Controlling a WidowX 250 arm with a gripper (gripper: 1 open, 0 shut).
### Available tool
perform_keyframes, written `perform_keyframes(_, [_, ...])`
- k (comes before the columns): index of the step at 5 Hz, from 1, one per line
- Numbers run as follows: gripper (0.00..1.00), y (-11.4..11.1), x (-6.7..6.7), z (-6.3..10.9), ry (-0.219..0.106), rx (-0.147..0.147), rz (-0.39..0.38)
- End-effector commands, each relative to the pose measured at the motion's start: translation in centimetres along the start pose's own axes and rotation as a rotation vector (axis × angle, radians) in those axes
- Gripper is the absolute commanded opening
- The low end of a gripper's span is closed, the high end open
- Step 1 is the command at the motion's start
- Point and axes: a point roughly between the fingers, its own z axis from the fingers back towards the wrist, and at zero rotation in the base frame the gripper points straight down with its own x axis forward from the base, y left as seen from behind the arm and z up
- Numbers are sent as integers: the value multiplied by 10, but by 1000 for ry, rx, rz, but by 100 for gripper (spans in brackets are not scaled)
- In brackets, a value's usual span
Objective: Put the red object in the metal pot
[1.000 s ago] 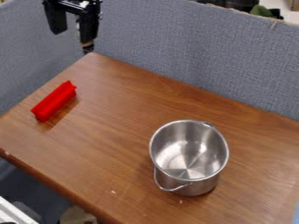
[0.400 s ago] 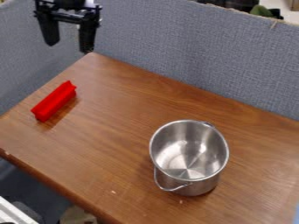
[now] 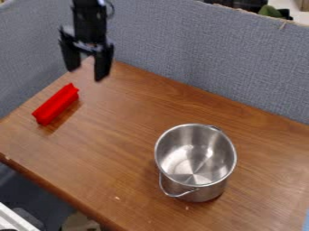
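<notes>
Brown wooden table before a grey fabric partition wall, evenly lit

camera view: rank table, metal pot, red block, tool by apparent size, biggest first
1. table
2. metal pot
3. tool
4. red block; the tool hangs above the table, so its distance from the camera differs.

black gripper: jaws apart, above table | bright red rectangular block: flat on brown wooden table | shiny round steel pot: upright, well apart
</notes>
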Motion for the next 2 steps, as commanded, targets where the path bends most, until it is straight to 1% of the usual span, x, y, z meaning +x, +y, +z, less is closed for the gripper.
perform_keyframes(1, [100, 28, 37, -7, -67, 53, -123])
perform_keyframes(2, [100, 53, 54, -29, -74, 68, -179])
